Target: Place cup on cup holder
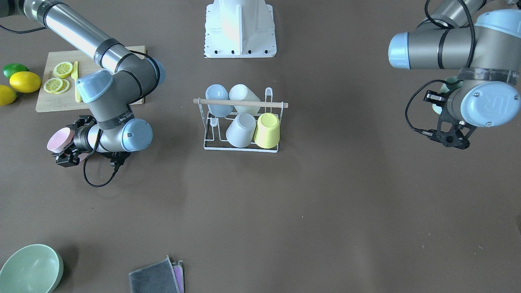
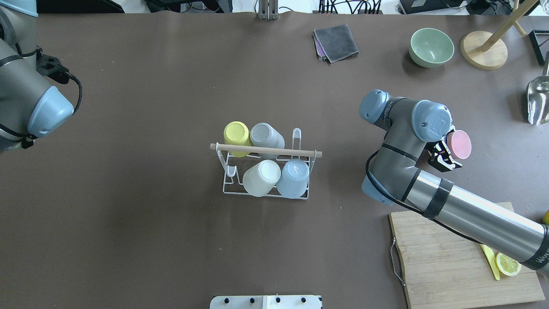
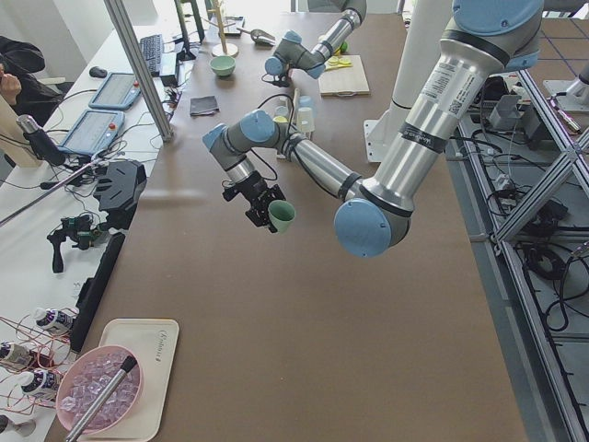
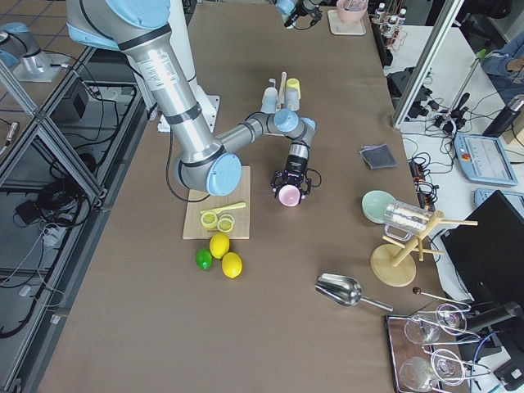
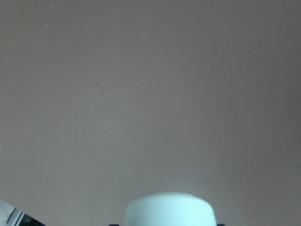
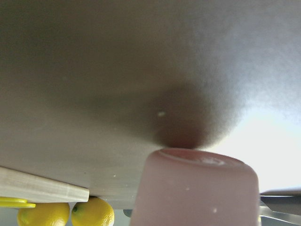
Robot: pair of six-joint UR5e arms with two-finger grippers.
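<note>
The cup holder (image 2: 266, 150), a white wire rack with a wooden rod, stands mid-table and also shows in the front-facing view (image 1: 241, 104). Several cups sit upside down on it: yellow (image 2: 237, 133), grey (image 2: 266, 135), white (image 2: 261, 177) and blue (image 2: 294, 177). One end of the rack has bare prongs. My right gripper (image 2: 446, 155) is open around a pink cup (image 2: 459, 144), low over the table, right of the rack. My left gripper (image 3: 262, 206) is shut on a mint green cup (image 3: 282, 215), held above the table far left of the rack. The left wrist view shows that cup's base (image 5: 169, 210).
A wooden cutting board (image 2: 454, 257) with lemon slices and a yellow knife lies near my right arm, with lemons (image 1: 25, 81) and a lime beside it. A green bowl (image 2: 431, 46), folded cloths (image 2: 334, 42), a wooden stand (image 2: 484, 49) and a metal scoop (image 2: 538, 101) lie along the far side.
</note>
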